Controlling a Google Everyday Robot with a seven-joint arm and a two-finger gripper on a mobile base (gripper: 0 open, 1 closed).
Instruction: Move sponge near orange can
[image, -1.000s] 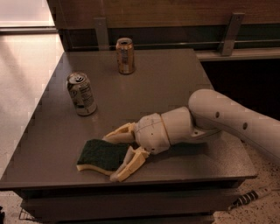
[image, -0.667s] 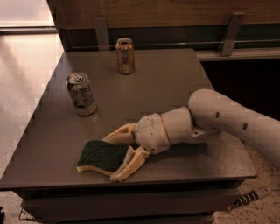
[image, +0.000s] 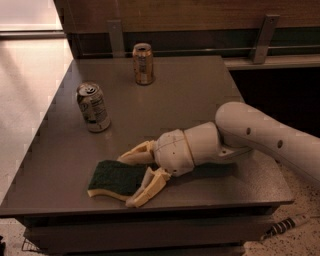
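The sponge (image: 114, 178), dark green on top with a yellow base, lies flat near the front edge of the table. My gripper (image: 134, 177) reaches in from the right, low over the table. Its two tan fingers are closed on the sponge's right end, one finger (image: 136, 154) behind it and one (image: 148, 189) in front. The orange can (image: 143, 63) stands upright at the back of the table, far from the sponge.
A white-grey can with dark print (image: 93, 107) stands upright at the left, between the sponge and the orange can. The grey table (image: 200, 95) ends close in front of the sponge. A wooden wall with metal brackets (image: 261, 30) runs behind.
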